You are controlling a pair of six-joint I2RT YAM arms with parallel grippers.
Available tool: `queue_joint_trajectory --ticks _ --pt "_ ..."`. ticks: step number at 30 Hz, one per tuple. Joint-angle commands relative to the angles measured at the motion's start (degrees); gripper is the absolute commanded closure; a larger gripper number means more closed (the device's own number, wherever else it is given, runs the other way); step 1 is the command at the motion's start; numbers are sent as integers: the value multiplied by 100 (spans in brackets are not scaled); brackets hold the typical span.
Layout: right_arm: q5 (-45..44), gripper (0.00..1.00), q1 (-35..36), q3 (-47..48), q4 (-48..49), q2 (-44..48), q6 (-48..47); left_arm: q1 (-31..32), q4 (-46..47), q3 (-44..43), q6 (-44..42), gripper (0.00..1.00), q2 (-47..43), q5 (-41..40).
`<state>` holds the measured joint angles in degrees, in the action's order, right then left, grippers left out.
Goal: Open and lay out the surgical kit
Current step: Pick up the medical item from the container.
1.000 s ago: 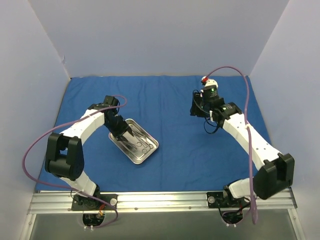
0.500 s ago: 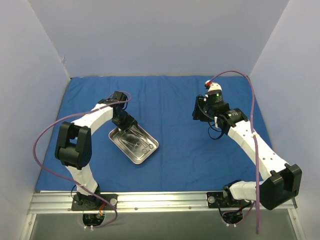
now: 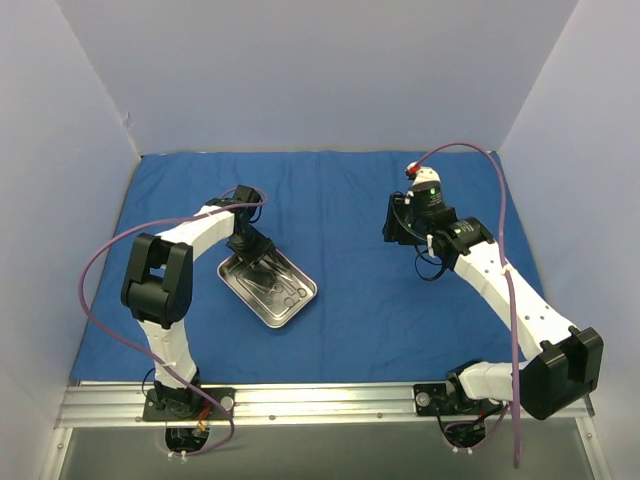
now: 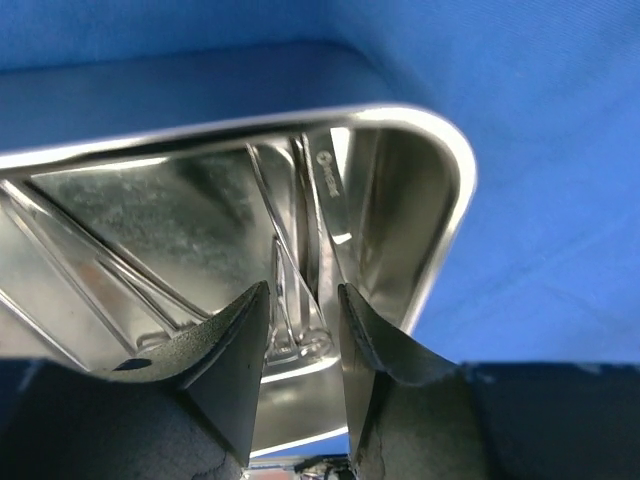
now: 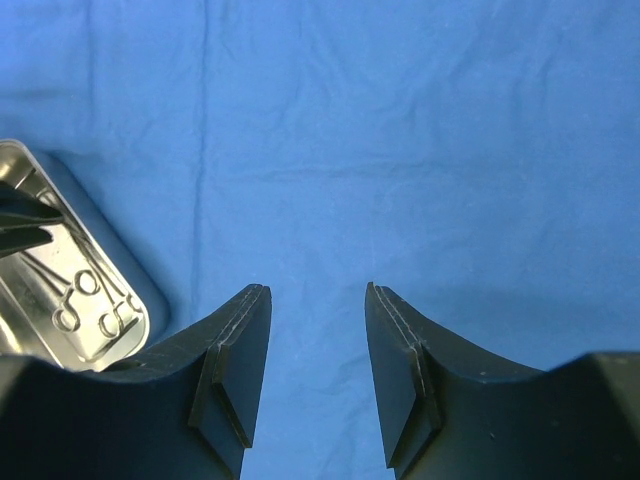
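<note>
On blue wrap [image 3: 350,200], shiny steel tray [image 3: 246,287]

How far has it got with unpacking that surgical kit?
Done: the blue cloth lies spread flat, with the steel tray uncovered on it. In hand: the left gripper is down in the tray, jaws open either side of a thin instrument; the right gripper hovers open over bare cloth. Left: the instruments all lie in the tray, none laid out yet.
</note>
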<state>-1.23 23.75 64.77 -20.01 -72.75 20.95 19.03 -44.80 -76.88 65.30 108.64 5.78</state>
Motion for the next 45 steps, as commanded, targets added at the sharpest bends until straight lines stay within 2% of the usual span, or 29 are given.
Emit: queue_joint_trajectory --ticks 1,5,11,14,16,22,32,35,36,38,39,40,41,42,43,45 --pt "-44 57 112 9 41 -2 -56 40 59 -231 -52 57 104 -261" --pt "-70 57 165 27 32 -46 -74 48 85 -318 -105 56 324 -341" --pt "-105 57 192 62 23 -81 -109 66 -20 -380 -149 62 562 -394" --pt "-131 57 200 53 32 -81 -126 84 -56 -371 -201 70 606 -446" --pt "-105 57 200 53 32 -90 -144 75 -169 -389 -228 79 623 -455" --pt "-9 57 209 167 -29 -178 -223 84 -520 -459 -430 97 334 -665" --pt "1678 50 200 1001 -275 -923 -556 145 -1233 -1065 -887 98 -694 -807" --pt "2669 45 183 1388 -460 -1258 -837 206 -1190 -1110 -1159 98 -992 -597" --pt "3351 43 192 1467 -356 -1294 -847 224 -833 -1005 -1273 98 -1081 -143" --pt "4223 39 122 1363 65 -1277 -490 242 -261 -803 -1703 98 -1326 535" --pt "4750 37 78 1223 442 -1259 -199 242 325 -680 -1835 98 -1415 1208" --pt "5817 35 25 822 1481 -1242 195 251 496 -514 -2063 98 -1511 1415" --pt "6245 35 -1 557 2222 -1207 721 277 681 -434 -2169 98 -1739 1574" --pt "6528 34 -10 310 3004 -1215 1849 286 996 -372 -2249 98 -1863 1767" --pt "6879 34 7 21 4065 -1293 2269 286 1173 -293 -2406 98 -2029 2125" --pt "7084 35 103 -113 4749 -1347 3016 286 1245 -284 -2574 98 -2136 2418"
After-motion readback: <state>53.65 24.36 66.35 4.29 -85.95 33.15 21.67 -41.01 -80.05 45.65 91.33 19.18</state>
